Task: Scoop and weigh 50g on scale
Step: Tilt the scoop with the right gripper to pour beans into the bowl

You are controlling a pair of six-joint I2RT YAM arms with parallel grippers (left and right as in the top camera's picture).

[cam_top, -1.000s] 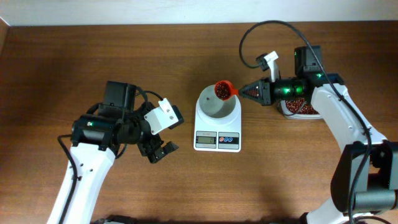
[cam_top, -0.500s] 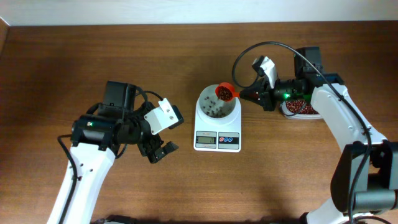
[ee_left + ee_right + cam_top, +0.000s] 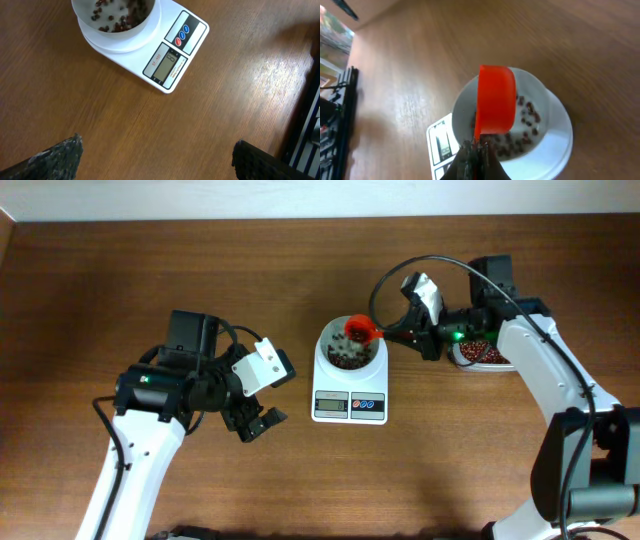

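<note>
The white scale (image 3: pixel 350 405) stands at the table's middle, its round bowl (image 3: pixel 372 365) holding a scatter of dark reddish-brown beans (image 3: pixel 345 360). My right gripper (image 3: pixel 392 335) is shut on the handle of an orange-red scoop (image 3: pixel 360 330), which is tipped over the bowl's far edge. In the right wrist view the scoop (image 3: pixel 495 100) shows its outer side above the beans (image 3: pixel 527 117) and the bowl (image 3: pixel 555 140). My left gripper (image 3: pixel 255 423) hangs open and empty left of the scale. Its wrist view shows the scale (image 3: pixel 170 62) and the beans (image 3: pixel 117 22) ahead of wide-apart fingers (image 3: pixel 60 157).
A clear tub (image 3: pixel 485 352) of more beans sits under my right arm, right of the scale. A black cable (image 3: pixel 420 240) loops above the right wrist. The table's far edge meets a pale wall.
The right wrist has rolled over, tipping the scoop. Beans have fallen from it into the bowl, which was empty a second ago. The left arm has not moved.
</note>
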